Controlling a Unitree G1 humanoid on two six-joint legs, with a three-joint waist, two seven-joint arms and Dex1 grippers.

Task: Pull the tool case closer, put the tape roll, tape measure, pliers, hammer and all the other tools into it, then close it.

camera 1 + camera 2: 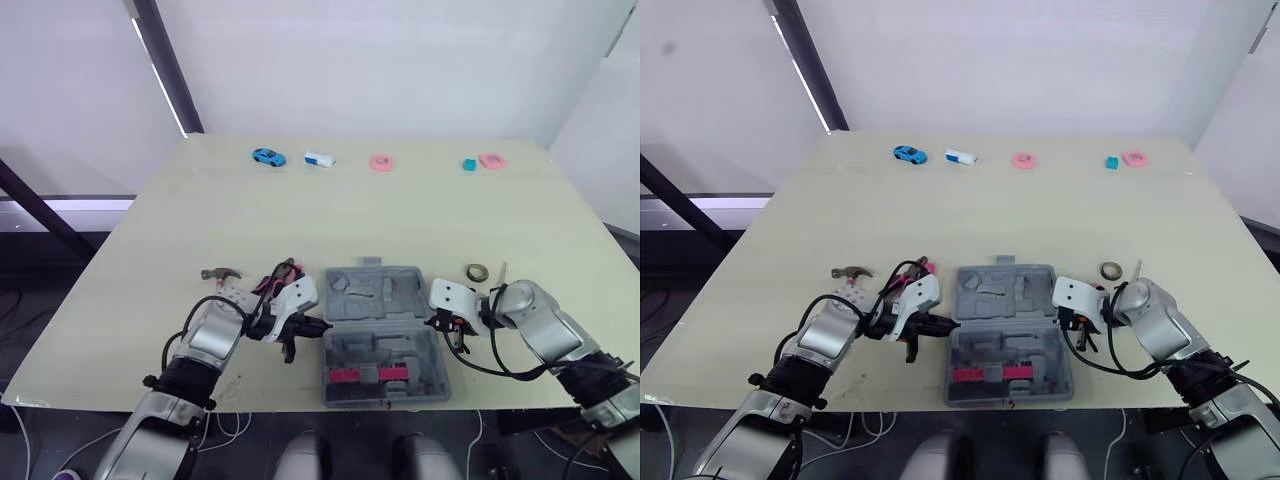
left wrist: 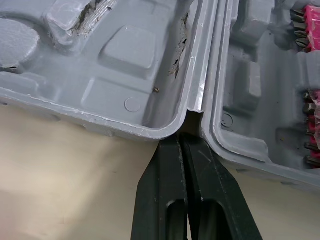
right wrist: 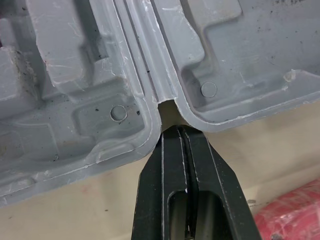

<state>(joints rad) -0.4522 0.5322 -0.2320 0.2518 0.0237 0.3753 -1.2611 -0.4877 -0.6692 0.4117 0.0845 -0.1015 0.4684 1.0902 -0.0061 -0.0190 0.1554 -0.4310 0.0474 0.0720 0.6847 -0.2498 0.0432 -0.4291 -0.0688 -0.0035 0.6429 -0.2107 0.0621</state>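
Observation:
The grey tool case (image 1: 375, 300) lies open near the table's front edge, with red bit racks (image 1: 368, 375) in its near half. My left gripper (image 2: 182, 137) is shut, its tips in the hinge notch on the case's left side. My right gripper (image 3: 176, 129) is shut too, tips at the hinge notch on the right side. A hammer (image 1: 220, 272) and pink-handled pliers (image 1: 283, 272) lie left of the case, behind my left arm. The tape roll (image 1: 476, 271) rests right of the case, beyond my right arm. A red object (image 3: 295, 210) lies beside my right gripper.
Along the table's far edge sit a blue toy car (image 1: 267, 156), a small white item (image 1: 320, 159), two pink pieces (image 1: 381, 162) (image 1: 491, 160) and a teal block (image 1: 469, 164). A thin pale stick (image 1: 499, 270) lies next to the tape roll.

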